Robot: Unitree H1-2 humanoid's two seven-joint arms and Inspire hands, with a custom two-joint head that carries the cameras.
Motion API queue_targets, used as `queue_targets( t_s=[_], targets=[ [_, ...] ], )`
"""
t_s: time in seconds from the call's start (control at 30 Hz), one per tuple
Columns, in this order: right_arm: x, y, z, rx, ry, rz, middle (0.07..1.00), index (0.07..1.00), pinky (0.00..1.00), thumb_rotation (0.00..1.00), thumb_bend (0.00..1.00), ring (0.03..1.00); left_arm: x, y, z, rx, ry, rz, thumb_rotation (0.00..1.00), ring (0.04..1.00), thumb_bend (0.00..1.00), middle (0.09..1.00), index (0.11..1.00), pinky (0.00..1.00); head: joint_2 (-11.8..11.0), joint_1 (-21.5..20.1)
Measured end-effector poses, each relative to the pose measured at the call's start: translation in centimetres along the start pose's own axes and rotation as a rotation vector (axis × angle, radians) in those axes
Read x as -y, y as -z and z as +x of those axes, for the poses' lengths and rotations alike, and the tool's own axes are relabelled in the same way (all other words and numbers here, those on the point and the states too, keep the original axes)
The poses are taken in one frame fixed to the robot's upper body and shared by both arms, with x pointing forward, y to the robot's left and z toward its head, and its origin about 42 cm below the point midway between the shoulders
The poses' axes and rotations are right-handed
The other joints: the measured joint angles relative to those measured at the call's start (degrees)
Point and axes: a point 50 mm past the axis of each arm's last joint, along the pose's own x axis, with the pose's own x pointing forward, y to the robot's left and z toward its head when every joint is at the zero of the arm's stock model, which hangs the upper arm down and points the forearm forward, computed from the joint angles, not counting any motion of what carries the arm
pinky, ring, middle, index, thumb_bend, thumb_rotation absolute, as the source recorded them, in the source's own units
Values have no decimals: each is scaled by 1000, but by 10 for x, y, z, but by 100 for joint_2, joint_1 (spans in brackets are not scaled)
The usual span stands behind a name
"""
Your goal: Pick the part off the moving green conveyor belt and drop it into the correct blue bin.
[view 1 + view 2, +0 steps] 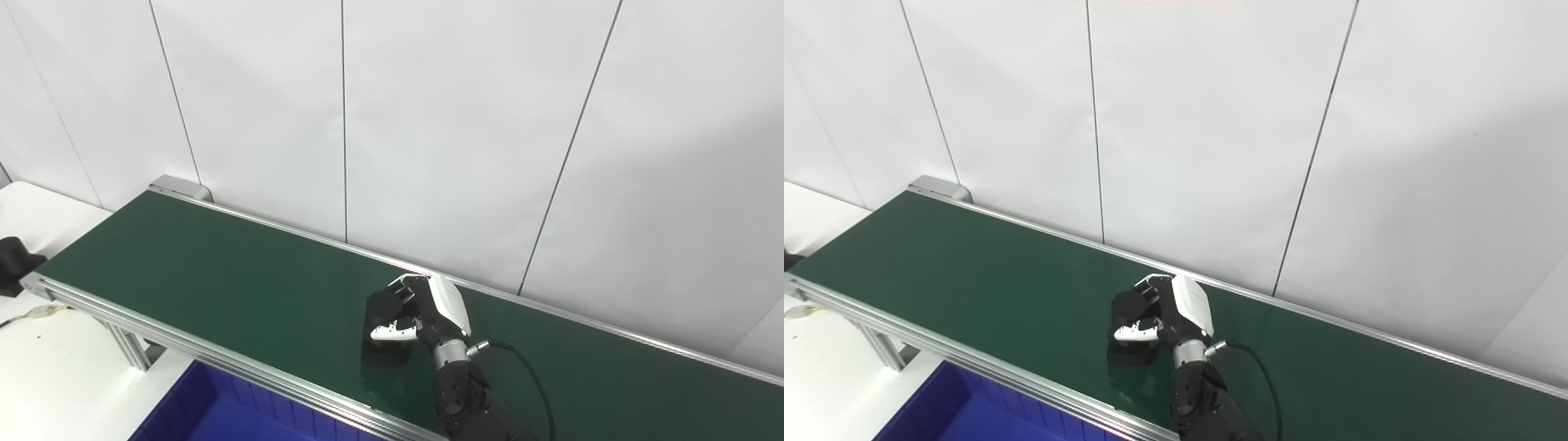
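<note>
A black part [384,309] with a rounded top sits on the green conveyor belt [214,275], near the belt's middle. My right hand [422,312] comes up from the bottom edge with its white back turned right. Its fingers curl over the part from behind, and the white-tipped thumb [392,332] presses across the front, so the hand is shut on the part. A dark base or shadow [383,354] shows under the hand; I cannot tell whether the part is lifted off the belt. My left hand is out of view.
A blue bin [202,410] stands below the belt's near rail [184,346], at the bottom left. On the white table [37,367] at the left lies a black object [15,263]. A white panelled wall runs close behind the belt.
</note>
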Motion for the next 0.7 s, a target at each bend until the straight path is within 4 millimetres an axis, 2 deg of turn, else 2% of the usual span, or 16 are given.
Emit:
queue_targets(
  t_s=[0.3, 0.43, 0.53, 0.7],
  targets=[
    [4, -3, 0, 37, 28, 42, 524, 471, 513, 0, 517, 447, -1, -1, -1, 2, -5, -1, 844, 774, 862, 813, 830, 697, 35, -79],
    [8, -4, -3, 53, 65, 91, 511, 483, 492, 0, 518, 437, -2, -4, -1, 13, -7, -3, 818, 798, 822, 828, 830, 729, 70, -176],
    [22, -10, -5, 106, 104, 132, 503, 487, 484, 0, 519, 437, -2, -5, -1, 17, 2, -8, 808, 796, 812, 830, 830, 724, 79, -229],
    [64, -24, -20, 214, 195, 182, 491, 503, 429, 0, 519, 439, -5, -4, -2, 7, 6, -28, 778, 786, 748, 827, 831, 728, 88, -457]
  ],
)
